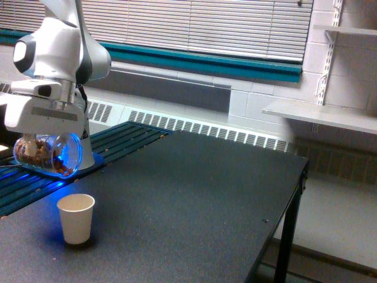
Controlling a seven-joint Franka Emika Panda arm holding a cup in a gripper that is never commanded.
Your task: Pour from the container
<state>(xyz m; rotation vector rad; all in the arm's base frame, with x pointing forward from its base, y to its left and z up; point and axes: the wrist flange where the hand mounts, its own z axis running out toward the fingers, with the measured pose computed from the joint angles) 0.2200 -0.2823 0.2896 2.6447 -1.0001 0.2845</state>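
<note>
Tipping further should go slowly, since the container (48, 154), apparently clamped in the jaws and lying nearly sideways above the desk (188, 194), hangs slightly behind the paper cup (76, 218), so nuts may miss.

No readable text from my seat. I checked the white arm housing (56, 56): a darker strip runs across the block above the gripper, but it is too blurred to make out any letters. The paper cup (76, 218) is plain, no print on the side facing the camera. The clear cup (48, 154) carries no label I can see. Table top (194, 194), window blinds (200, 23) and wall shelf (321, 115): no signs, numbers or brand marks legible.
</note>
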